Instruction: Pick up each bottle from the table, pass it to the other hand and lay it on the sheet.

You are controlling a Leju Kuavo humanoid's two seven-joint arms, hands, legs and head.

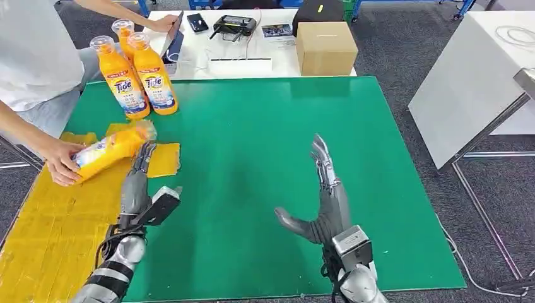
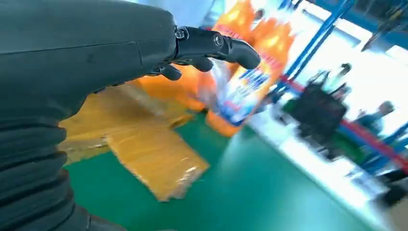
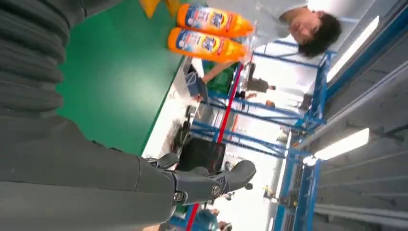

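Left hand [image 1: 137,183] is raised over the counter [image 1: 252,189], fingers [image 1: 146,154] stretched out straight, gripping nothing. Their tips are reaching the edge of the yellow sheet [image 1: 50,233], right beside the raised bottle [image 1: 110,153]; cannot tell whether they are touching it. A person's hand [image 1: 58,161] is gripping that bottle's far end, bottle held up above the sheet, cap pointing away from the robot.

Right hand [image 1: 323,189] is hovering over the green mat [image 1: 265,139], fingers straight and close together, thumb sticking out sideways, holding nothing. Well apart from any bottle.

Three upright bottles [image 1: 135,72] are standing in a tight cluster ahead of the left fingers, well beyond the tips, at the mat's far corner. Left wrist view is showing the orange bottles [image 2: 240,72] blurred just past the fingertips [image 2: 240,50], sheet corner [image 2: 149,159] below them.

Cardboard box [image 1: 325,47] is sitting beyond the mat, far ahead of the right fingers.
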